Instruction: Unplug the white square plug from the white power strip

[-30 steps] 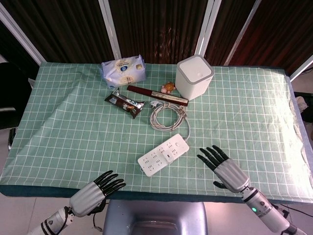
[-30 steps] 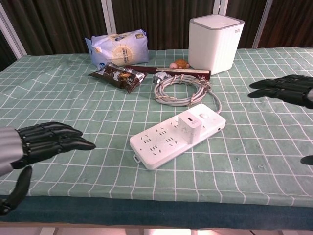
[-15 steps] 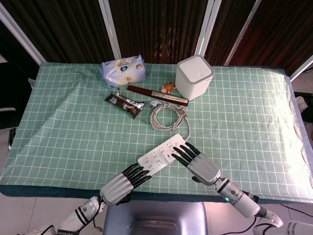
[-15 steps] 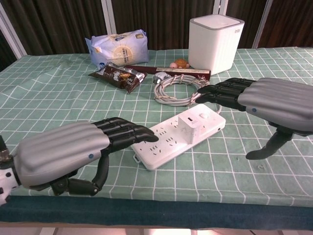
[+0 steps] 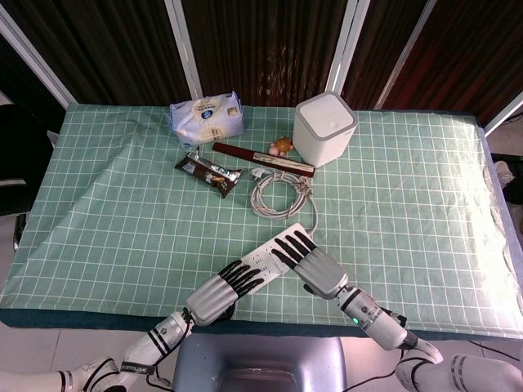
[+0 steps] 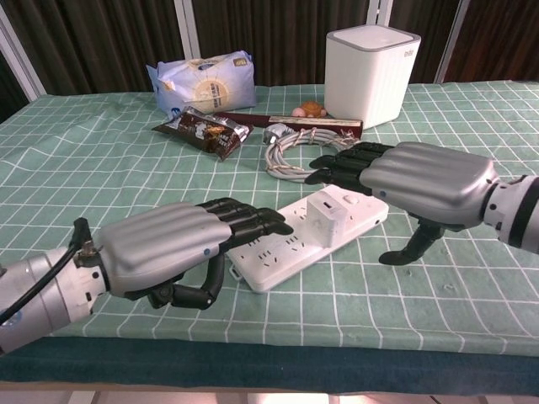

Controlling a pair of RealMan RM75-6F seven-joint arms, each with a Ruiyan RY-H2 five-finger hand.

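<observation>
The white power strip [image 6: 290, 248] lies slantwise near the table's front edge, with the white square plug [image 6: 324, 216] standing in its middle. My left hand [image 6: 173, 250] reaches over the strip's near left end, fingers stretched flat, holding nothing. My right hand [image 6: 421, 178] hovers over the far right end, fingers extended past the plug and thumb hanging down beside the strip. In the head view both the left hand [image 5: 222, 291] and the right hand [image 5: 311, 263] cover most of the strip [image 5: 261, 255], and the plug is hidden.
The strip's grey cable lies coiled [image 5: 280, 194] just behind it. Further back stand a white box [image 5: 324, 128], a dark red stick box [image 5: 263, 159], a small figurine [image 5: 282, 147], a brown snack packet [image 5: 208, 173] and a tissue pack [image 5: 206, 118].
Both hands have moved in from the table's front corners and now lie over the two ends of the power strip. The strip and plug have not moved.
</observation>
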